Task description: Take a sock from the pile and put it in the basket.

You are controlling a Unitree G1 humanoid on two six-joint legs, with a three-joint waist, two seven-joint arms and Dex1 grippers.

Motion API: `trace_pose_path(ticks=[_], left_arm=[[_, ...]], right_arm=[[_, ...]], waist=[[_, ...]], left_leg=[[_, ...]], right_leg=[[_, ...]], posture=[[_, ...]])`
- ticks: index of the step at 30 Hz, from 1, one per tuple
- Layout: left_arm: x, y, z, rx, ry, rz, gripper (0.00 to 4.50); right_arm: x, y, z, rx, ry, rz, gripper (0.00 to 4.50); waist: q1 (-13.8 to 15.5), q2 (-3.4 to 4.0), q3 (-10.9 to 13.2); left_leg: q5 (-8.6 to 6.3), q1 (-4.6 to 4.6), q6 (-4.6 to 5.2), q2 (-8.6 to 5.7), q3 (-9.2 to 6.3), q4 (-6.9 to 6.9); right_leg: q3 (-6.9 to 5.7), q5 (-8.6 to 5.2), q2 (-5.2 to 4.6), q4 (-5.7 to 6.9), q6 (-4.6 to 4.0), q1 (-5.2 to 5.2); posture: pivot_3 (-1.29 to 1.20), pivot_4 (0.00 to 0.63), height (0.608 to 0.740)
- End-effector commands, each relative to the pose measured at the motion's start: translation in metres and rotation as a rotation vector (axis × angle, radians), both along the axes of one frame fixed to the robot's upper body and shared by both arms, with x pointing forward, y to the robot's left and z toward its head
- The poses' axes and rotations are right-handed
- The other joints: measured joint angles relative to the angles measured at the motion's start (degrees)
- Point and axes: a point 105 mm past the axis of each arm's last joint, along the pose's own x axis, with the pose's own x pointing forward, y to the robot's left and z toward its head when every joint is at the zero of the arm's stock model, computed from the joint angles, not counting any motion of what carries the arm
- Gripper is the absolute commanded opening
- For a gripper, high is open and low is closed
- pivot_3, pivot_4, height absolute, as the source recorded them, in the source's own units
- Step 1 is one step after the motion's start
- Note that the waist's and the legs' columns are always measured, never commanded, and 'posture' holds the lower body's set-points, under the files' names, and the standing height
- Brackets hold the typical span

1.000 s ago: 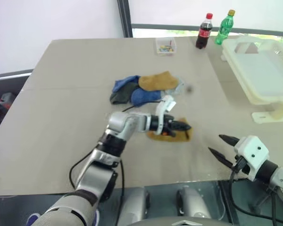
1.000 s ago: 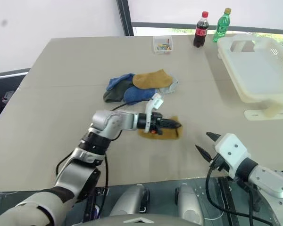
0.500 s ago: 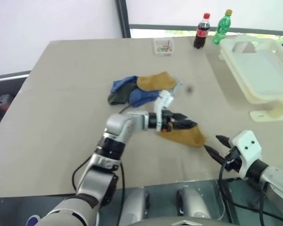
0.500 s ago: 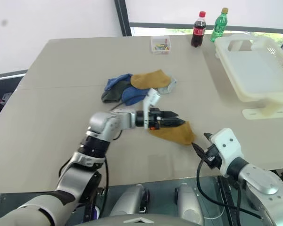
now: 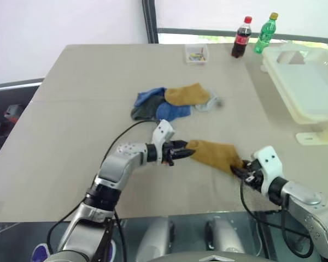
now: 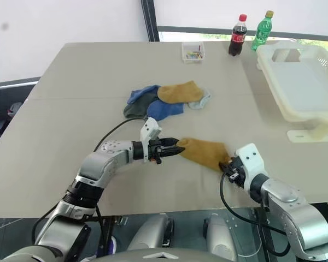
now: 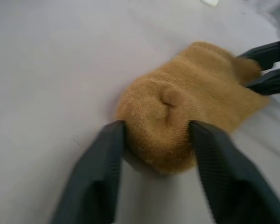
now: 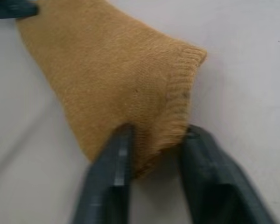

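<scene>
A mustard-yellow sock [image 5: 216, 154] lies stretched on the table between my two grippers, apart from the pile [image 5: 172, 102] of blue, dark green, grey and mustard socks farther back. My left gripper [image 5: 180, 153] is still closing on the sock's toe end, with a finger [image 7: 105, 154] at each side. On the opposite side, my right gripper [image 5: 238, 167] is still closing on the cuff edge [image 8: 177, 107]. The cream-white basket [image 5: 317, 117] stands at the far right of the table, well away from both grippers.
At the table's back edge stand a cola bottle [image 5: 241, 37], a green bottle [image 5: 264, 34] and a small clear box [image 5: 196, 53]. A white bracket [image 5: 317, 135] lies in front of the basket. The table's front edge runs beneath my arms.
My left gripper has drawn back to the left, still at the sock's toe end. The right gripper has come forward and is closing on the cuff, so the sock now spans both.
</scene>
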Motion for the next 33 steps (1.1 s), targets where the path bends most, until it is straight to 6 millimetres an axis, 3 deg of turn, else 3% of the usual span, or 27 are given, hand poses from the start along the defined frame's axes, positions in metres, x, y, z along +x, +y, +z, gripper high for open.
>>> trace_pose_path(ticks=[1,7,11,16,17,19,20,22,24,28,33], left_arm=[[-0.014,-0.012,-0.007,-0.046,0.075,-0.028,0.21],[-0.051,0.003,0.003,-0.079,0.187,-0.105,0.09],[-0.058,0.007,0.008,-0.087,0.204,-0.070,0.09],[-0.061,0.010,0.010,-0.099,0.188,-0.001,0.09],[-0.061,0.010,0.011,-0.118,0.188,0.018,0.55],[-0.059,0.012,0.014,-0.147,0.169,0.050,0.99],[-0.056,0.015,0.018,-0.165,0.144,0.071,1.55],[-0.046,0.025,0.029,-0.188,0.075,0.126,2.33],[-0.031,0.035,0.040,-0.210,0.014,0.190,3.16],[0.005,0.038,0.060,-0.265,-0.072,0.303,3.16],[0.053,0.008,0.068,-0.201,-0.173,0.405,3.16]], right_arm=[[0.003,-0.012,0.000,-0.045,-0.008,-0.001,0.00],[-0.004,-0.037,0.006,-0.165,-0.003,0.083,0.00],[-0.011,-0.035,0.005,-0.202,0.022,0.192,0.00],[-0.009,-0.036,0.005,-0.225,0.017,0.209,0.00],[-0.009,-0.035,0.008,-0.220,0.007,0.221,0.68],[-0.007,-0.034,0.015,-0.225,-0.028,0.220,1.26],[-0.006,-0.035,0.020,-0.243,-0.058,0.218,1.93],[-0.004,-0.036,0.033,-0.250,-0.121,0.209,2.66],[-0.004,-0.034,0.049,-0.199,-0.170,0.202,2.67],[-0.007,-0.025,0.074,-0.078,-0.247,0.213,2.67],[0.004,-0.017,0.088,-0.053,-0.334,0.187,2.67]], waist=[[-0.02,0.00,-0.02],[-0.35,0.01,-0.03],[-0.34,0.01,-0.02],[-0.21,0.00,-0.02],[-0.19,0.00,-0.02],[-0.14,0.00,-0.01],[-0.11,0.00,-0.01],[-0.08,0.00,-0.01],[-0.03,0.00,-0.01],[0.19,-0.02,0.00],[0.11,-0.06,0.02]], left_leg=[[-0.01,0.04,0.02,0.00,0.00,0.00],[-0.03,0.06,0.04,0.06,0.00,-0.02],[-0.04,0.08,0.06,0.09,-0.04,-0.03],[-0.04,0.12,0.07,0.08,-0.05,-0.02],[-0.04,0.12,0.06,0.09,-0.05,-0.03],[-0.04,0.12,0.06,0.09,-0.05,-0.03],[-0.04,0.11,0.06,0.09,-0.05,-0.03],[-0.04,0.11,0.05,0.09,-0.05,-0.03],[-0.03,0.10,0.05,0.09,-0.05,-0.03],[-0.03,0.09,0.05,0.06,-0.13,0.00],[0.02,0.06,-0.04,-0.07,-0.18,0.01]], right_leg=[[0.00,0.00,0.00,-0.01,0.00,0.05],[0.00,0.00,0.04,-0.04,0.00,0.06],[-0.04,0.00,0.04,-0.07,0.01,0.11],[-0.02,0.00,0.02,-0.06,0.01,0.15],[-0.02,0.00,0.02,-0.08,0.01,0.15],[-0.02,0.00,0.02,-0.09,0.01,0.14],[-0.03,0.00,0.01,-0.09,0.00,0.14],[-0.04,0.00,0.00,-0.09,0.00,0.14],[-0.04,0.00,0.00,-0.09,0.00,0.14],[-0.13,0.01,0.00,-0.11,0.01,0.19],[-0.18,0.02,-0.03,-0.18,0.02,0.25]], posture=[[0.00,0.150,0.740],[0.00,0.150,0.740],[0.00,0.150,0.740],[0.00,0.150,0.740],[0.00,0.150,0.740],[0.00,0.150,0.740],[0.00,0.150,0.740],[0.00,0.150,0.740],[0.00,0.150,0.740],[0.00,0.150,0.740],[0.00,0.150,0.740]])
